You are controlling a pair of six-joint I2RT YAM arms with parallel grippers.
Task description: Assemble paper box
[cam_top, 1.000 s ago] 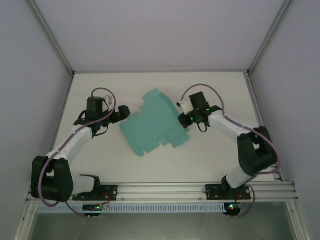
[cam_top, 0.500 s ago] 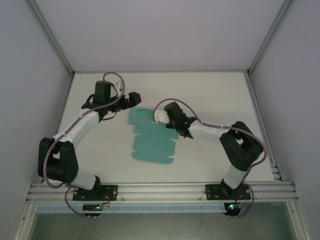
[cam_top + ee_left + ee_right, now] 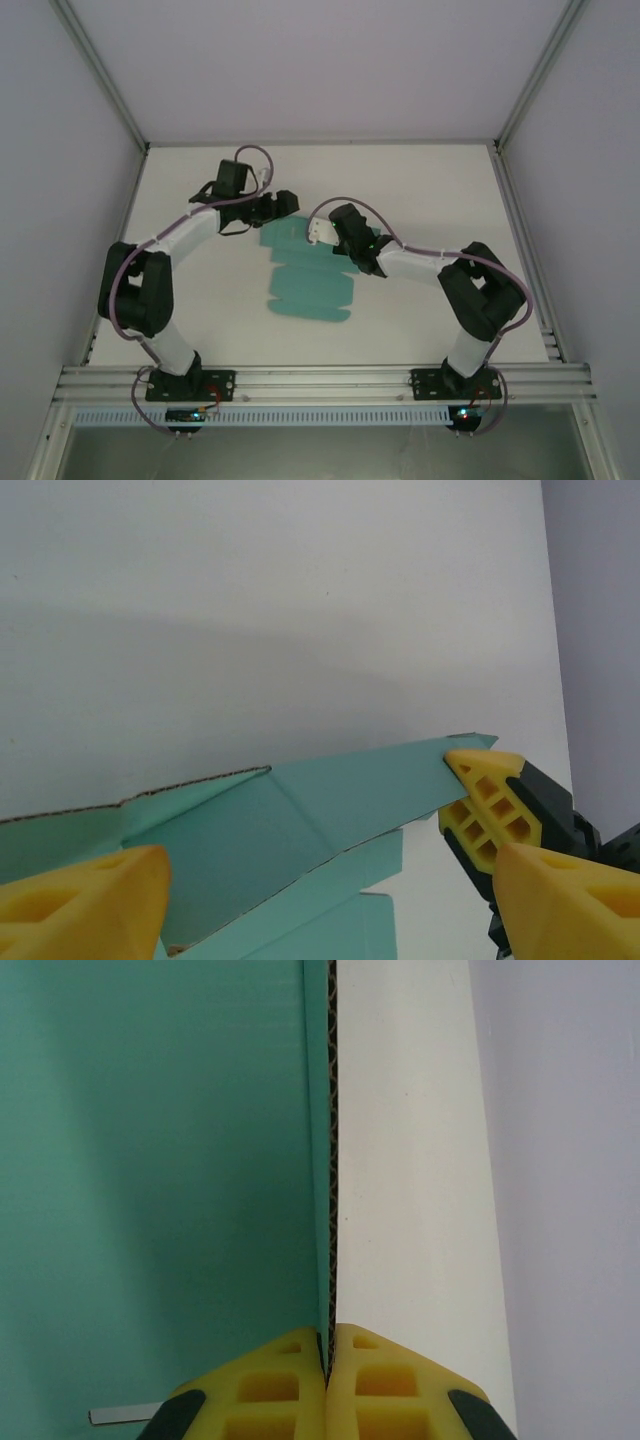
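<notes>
Mid-frame, the paper box (image 3: 305, 290) is a mostly flat sheet, so nearly all the folding is left. The right gripper (image 3: 328, 1345) pinches a flap (image 3: 330, 790); the left gripper (image 3: 284, 205) has its fingers spread.

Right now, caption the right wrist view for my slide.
Right claw shut on the corrugated edge of the teal paper box sheet, seen edge-on, white table to its right.

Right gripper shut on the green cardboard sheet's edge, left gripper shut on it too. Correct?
Not the left. The right gripper is shut on the cardboard sheet's edge, but the left gripper is open, its jaws standing wide apart and not pinching the sheet. The left wrist view shows it.
</notes>
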